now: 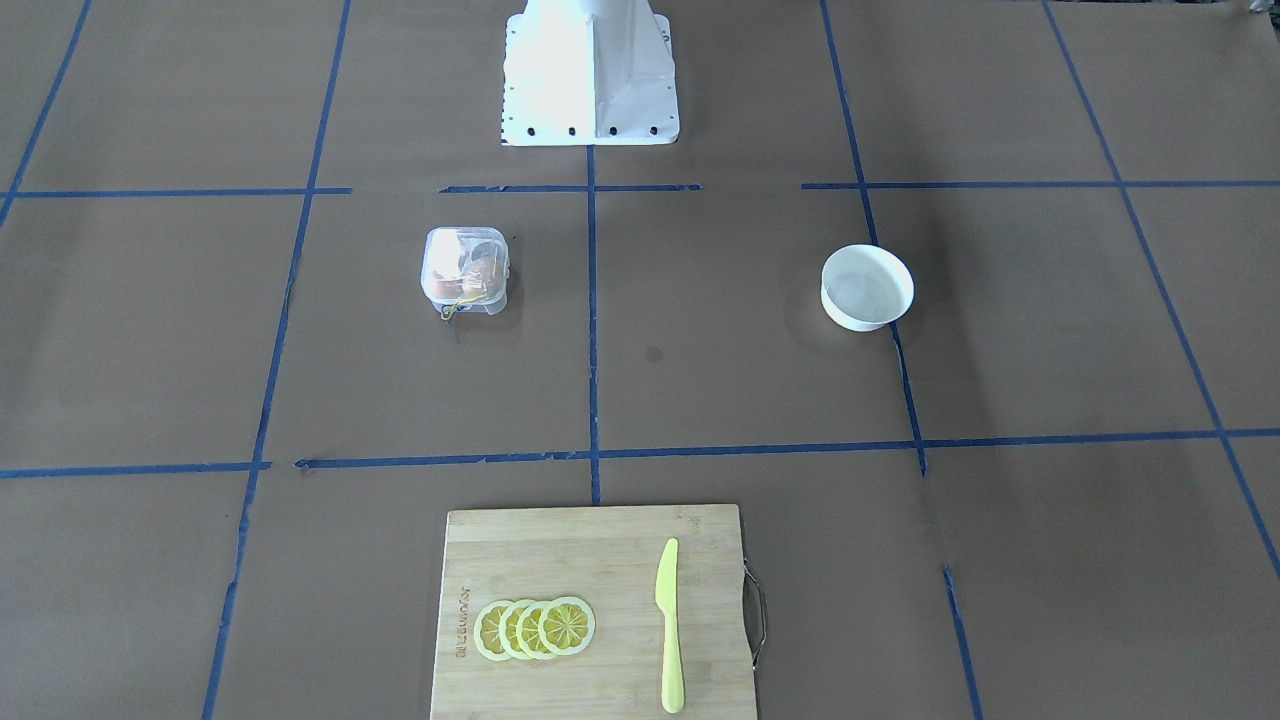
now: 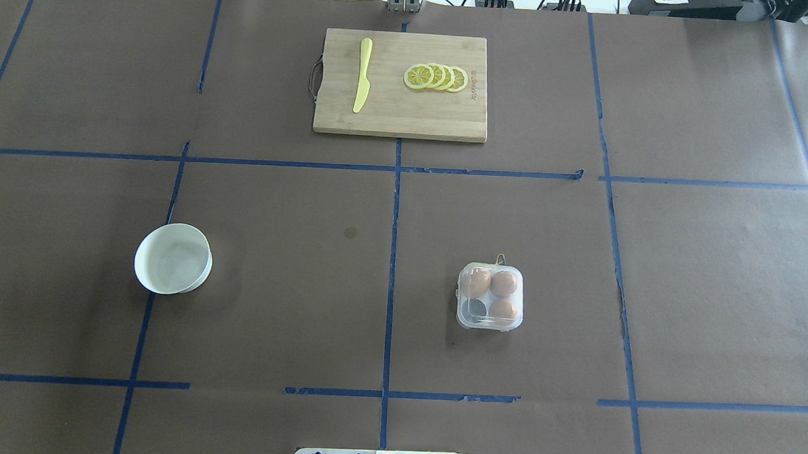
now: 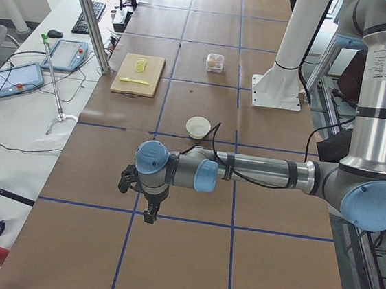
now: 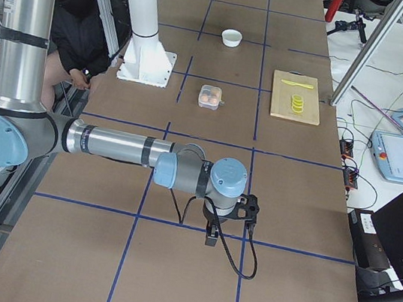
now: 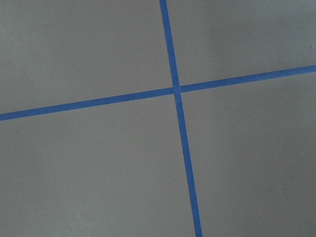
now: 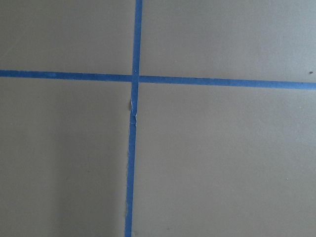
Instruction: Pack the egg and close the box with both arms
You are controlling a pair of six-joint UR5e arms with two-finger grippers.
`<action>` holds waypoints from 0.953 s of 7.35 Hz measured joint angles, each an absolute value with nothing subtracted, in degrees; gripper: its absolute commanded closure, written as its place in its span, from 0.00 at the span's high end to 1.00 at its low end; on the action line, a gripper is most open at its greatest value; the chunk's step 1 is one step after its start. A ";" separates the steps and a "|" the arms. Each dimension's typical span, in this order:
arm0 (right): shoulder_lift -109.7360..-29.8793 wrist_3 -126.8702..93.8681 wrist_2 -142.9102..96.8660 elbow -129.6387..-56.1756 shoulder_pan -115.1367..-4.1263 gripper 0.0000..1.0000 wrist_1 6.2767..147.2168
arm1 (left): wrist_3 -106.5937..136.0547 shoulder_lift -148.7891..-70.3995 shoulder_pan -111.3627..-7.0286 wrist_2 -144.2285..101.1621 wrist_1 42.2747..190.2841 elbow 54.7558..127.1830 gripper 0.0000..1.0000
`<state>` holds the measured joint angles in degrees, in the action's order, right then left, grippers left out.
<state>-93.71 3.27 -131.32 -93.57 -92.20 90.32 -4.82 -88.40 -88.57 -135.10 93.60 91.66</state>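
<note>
The clear box (image 2: 490, 296) stands on the brown table to the right of centre, and it also shows in the front-facing view (image 1: 465, 268). Three orange-brown eggs (image 2: 504, 283) lie in its cells, and the near-left cell looks empty. I cannot tell whether the lid is shut. The left gripper (image 3: 149, 217) hangs over bare table far from the box, and so does the right gripper (image 4: 209, 239). Both are open. Both wrist views show only brown paper and blue tape.
A white bowl (image 2: 173, 258) stands at the left and looks empty. A wooden cutting board (image 2: 401, 114) at the far edge bears lemon slices (image 2: 436, 77) and a yellow knife (image 2: 363, 75). The white pedestal base (image 1: 590, 70) stands at the robot's side.
</note>
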 measured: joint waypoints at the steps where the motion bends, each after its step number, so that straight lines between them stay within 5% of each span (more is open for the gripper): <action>1: -93.78 1.19 -129.65 -93.32 -92.20 1.00 88.51 | -4.46 -88.39 -88.58 -135.11 93.66 91.71 1.00; 7: -93.87 -1.53 -128.91 -91.19 -92.20 1.00 85.61 | -2.08 -88.59 -88.59 -135.18 93.71 91.93 1.00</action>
<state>-93.87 -1.53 -128.91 -91.19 -92.20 85.61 -2.08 -88.59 -88.59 -135.18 93.71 91.93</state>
